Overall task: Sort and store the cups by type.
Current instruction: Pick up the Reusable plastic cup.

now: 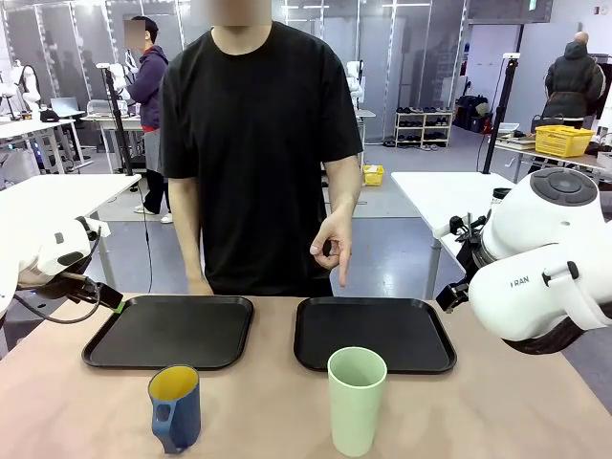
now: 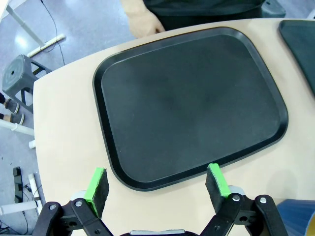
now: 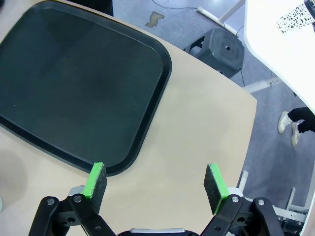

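Observation:
A dark blue handled mug (image 1: 175,406) with a yellow inside stands near the table's front edge, left of centre; its rim also shows in the left wrist view's corner (image 2: 299,217). A tall pale green tumbler (image 1: 356,399) stands to its right, in front of the right tray. My left gripper (image 2: 156,177) is open above the near edge of the left black tray (image 2: 192,103), nothing between its fingers. My right gripper (image 3: 155,177) is open over bare tabletop beside the right black tray (image 3: 74,83).
Two black trays (image 1: 172,330) (image 1: 373,333) lie side by side across the table's far half. A person stands behind them, one hand (image 1: 335,247) pointing down toward the right tray. A grey stool (image 3: 221,49) and a white table (image 3: 280,54) stand beyond the right edge.

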